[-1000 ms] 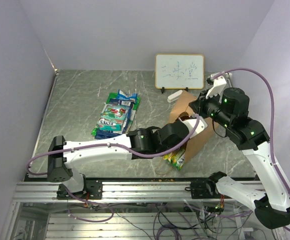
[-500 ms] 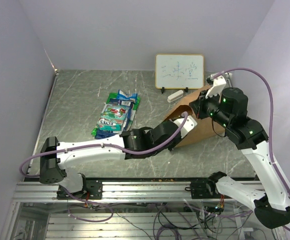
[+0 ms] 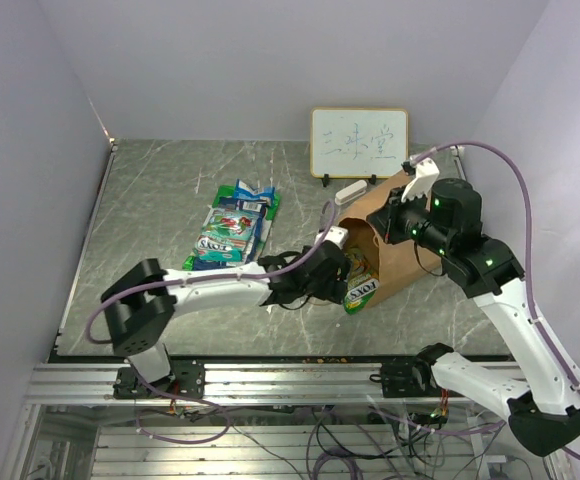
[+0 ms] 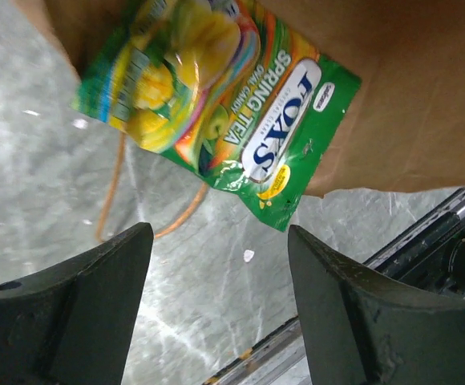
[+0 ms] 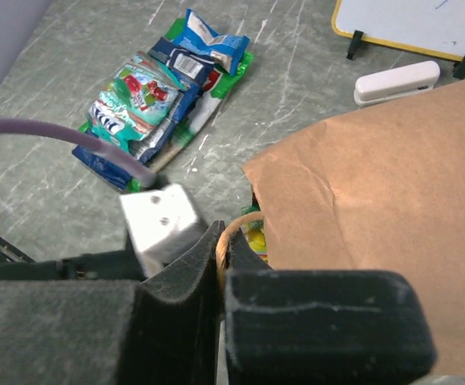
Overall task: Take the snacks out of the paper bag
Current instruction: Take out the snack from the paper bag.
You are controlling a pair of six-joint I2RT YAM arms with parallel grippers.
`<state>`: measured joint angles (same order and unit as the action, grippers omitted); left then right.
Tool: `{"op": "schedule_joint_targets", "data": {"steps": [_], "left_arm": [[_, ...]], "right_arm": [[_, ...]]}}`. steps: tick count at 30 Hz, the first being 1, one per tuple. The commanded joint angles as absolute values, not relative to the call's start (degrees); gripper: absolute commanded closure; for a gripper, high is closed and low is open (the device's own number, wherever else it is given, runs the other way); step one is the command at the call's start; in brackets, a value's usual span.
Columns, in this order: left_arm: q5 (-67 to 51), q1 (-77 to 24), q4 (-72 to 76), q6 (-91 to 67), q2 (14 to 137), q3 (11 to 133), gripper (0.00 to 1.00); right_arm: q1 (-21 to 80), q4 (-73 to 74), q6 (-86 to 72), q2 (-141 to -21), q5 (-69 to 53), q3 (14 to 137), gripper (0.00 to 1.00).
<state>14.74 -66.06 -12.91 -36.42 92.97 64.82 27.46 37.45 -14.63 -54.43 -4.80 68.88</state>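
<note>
The brown paper bag [image 3: 402, 240] lies tipped, its mouth toward the left arm. A green "Fox's Spring Tea" snack packet [image 3: 361, 291] lies half out of that mouth on the table; the left wrist view shows the packet [image 4: 216, 104] against the bag [image 4: 401, 96]. My left gripper [image 4: 216, 241] stands open just short of the packet, nothing between its fingers. My right gripper [image 5: 223, 234] is shut on the bag's thin handle [image 5: 236, 228] at the bag's upper edge [image 5: 377, 192]. More snacks [image 3: 232, 232] lie piled on the table to the left.
A framed whiteboard [image 3: 359, 142] stands at the back with a white eraser [image 3: 350, 191] in front of it, close to the bag. A loose orange bag handle [image 4: 112, 184] rests on the marble table. The metal rail of the table's front edge [image 4: 425, 241] is near the left gripper.
My left gripper has opened and come down toward the green packet at the bag's mouth. The bag has shifted in the right gripper's hold.
</note>
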Motion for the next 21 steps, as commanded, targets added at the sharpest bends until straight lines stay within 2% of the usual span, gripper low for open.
{"op": "schedule_joint_targets", "data": {"steps": [1, 5, 8, 12, 14, 17, 21], "left_arm": [[9.5, -65.5, -8.6, -46.4, 99.5, 66.8, 0.23], [8.1, -64.6, -6.3, -51.9, 104.6, 68.2, 0.27], [9.6, -64.5, -8.0, -55.8, 107.2, 69.2, 0.25], [8.5, -63.0, -0.7, -61.4, 107.7, 64.9, 0.23], [8.4, -62.4, -0.2, -62.1, 108.7, 65.0, 0.26], [8.4, -62.1, -0.5, -62.9, 109.9, 65.6, 0.37], [8.8, -61.6, -1.4, -64.4, 110.5, 65.7, 0.39]], "right_arm": [[27.6, 35.0, -15.4, -55.3, -6.2, 69.4, 1.00], [27.6, 35.5, -14.6, -56.1, -6.5, 70.1, 1.00], [27.6, 36.0, -14.1, -56.1, -6.2, 70.2, 1.00], [27.6, 36.1, -13.4, -55.9, -6.2, 70.1, 1.00], [27.6, 36.2, -13.2, -56.0, -6.2, 70.2, 1.00], [27.6, 36.1, -12.8, -56.1, -6.5, 70.2, 1.00], [27.6, 35.7, -12.3, -56.2, -6.6, 70.1, 1.00]]}}
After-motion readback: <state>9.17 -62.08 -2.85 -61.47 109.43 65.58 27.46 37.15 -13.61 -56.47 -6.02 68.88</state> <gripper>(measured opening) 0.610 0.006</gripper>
